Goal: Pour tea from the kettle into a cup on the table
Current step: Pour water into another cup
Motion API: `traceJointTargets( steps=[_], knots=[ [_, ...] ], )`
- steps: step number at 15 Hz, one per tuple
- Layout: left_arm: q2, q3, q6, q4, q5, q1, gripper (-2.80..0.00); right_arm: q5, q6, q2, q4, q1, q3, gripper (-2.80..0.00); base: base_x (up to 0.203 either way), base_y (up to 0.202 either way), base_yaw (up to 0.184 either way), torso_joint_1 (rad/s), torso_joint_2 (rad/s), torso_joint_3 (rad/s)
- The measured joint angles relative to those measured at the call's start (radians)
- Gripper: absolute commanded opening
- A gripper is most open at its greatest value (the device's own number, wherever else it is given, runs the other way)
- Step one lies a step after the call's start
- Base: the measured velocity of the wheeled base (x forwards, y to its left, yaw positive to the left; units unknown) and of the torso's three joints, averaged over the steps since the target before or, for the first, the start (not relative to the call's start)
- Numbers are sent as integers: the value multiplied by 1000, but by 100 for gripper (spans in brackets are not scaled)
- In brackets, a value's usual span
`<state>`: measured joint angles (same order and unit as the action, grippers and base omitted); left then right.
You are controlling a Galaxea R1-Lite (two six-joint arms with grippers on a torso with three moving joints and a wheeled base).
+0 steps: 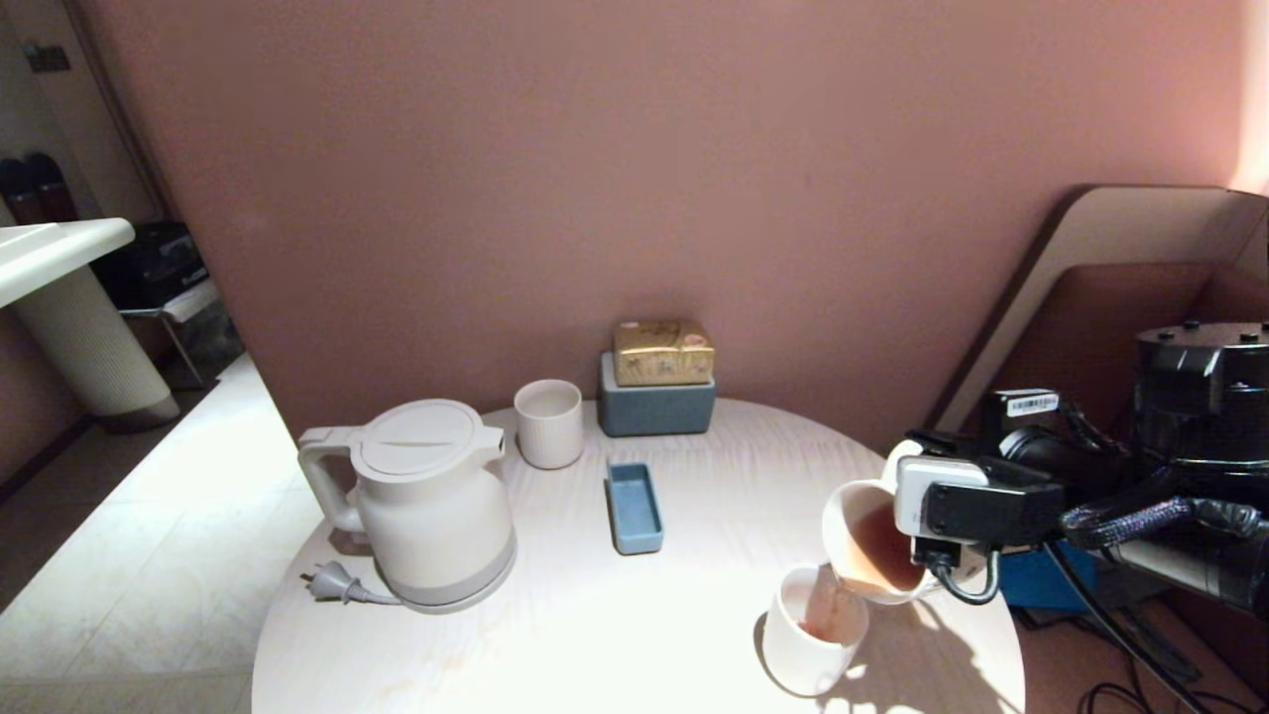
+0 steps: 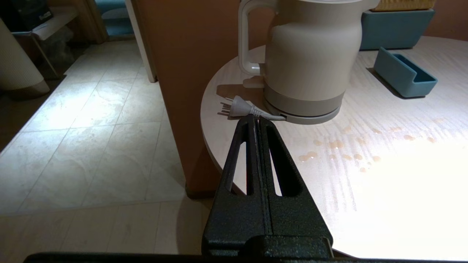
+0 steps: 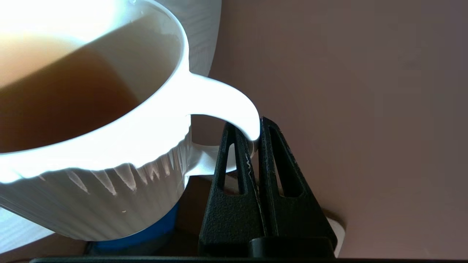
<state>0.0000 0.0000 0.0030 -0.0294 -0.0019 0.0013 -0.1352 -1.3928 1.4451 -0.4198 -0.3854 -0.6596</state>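
The right gripper (image 3: 255, 133), fingers clamped on the ribbed cup's (image 1: 872, 540) handle, tipped tea (image 1: 882, 547) into the smooth cup (image 1: 808, 635) directly below; left gripper (image 2: 257, 122) fingers together

The table (image 1: 595, 635) is bare across its middle and near edge between the kettle (image 1: 426, 506) on the left and the smooth cup (image 1: 808, 635) at right. A blue tray (image 1: 633, 508), a ribbed cup (image 1: 548, 423) and a grey box (image 1: 656, 407) stand toward the wall, and the plug (image 1: 332, 582) lies beside the kettle's base.
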Motion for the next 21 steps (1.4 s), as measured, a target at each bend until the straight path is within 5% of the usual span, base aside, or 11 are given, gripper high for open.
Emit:
traceJointTargets(
  steps=[21],
  knots=[
    [0,0,0,0,0,0,-280,-71,-142,17,0,-63,-43,-280,0,0,0,0,0,0]
  ],
)
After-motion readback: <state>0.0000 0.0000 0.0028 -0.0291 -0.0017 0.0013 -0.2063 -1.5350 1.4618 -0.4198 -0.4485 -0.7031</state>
